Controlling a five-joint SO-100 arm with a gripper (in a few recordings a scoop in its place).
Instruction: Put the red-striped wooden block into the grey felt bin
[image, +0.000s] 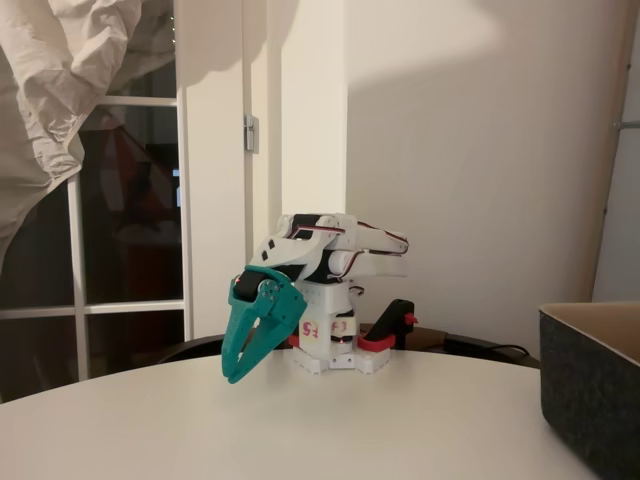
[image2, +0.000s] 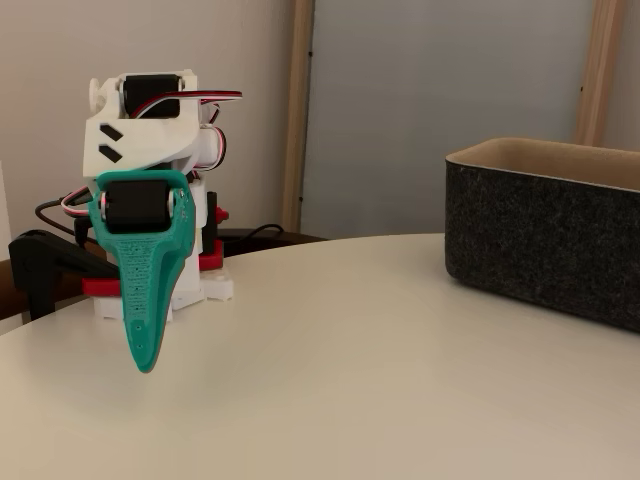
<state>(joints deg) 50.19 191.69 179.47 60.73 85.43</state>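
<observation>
Jaws closed, tips hovering, grey felt bin cropped

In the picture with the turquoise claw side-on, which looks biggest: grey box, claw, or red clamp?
1. Dark grey felt bin, though it sits nearer the camera.
2. Turquoise plastic pincer.
3. Red clamp piece at the arm's base.

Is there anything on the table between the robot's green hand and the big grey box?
Nothing visible. In both fixed views the white table is bare between the green hand and the grey felt bin. The hand hangs tip-down near the arm's base, the bin stands off to the right, apart from it.
</observation>
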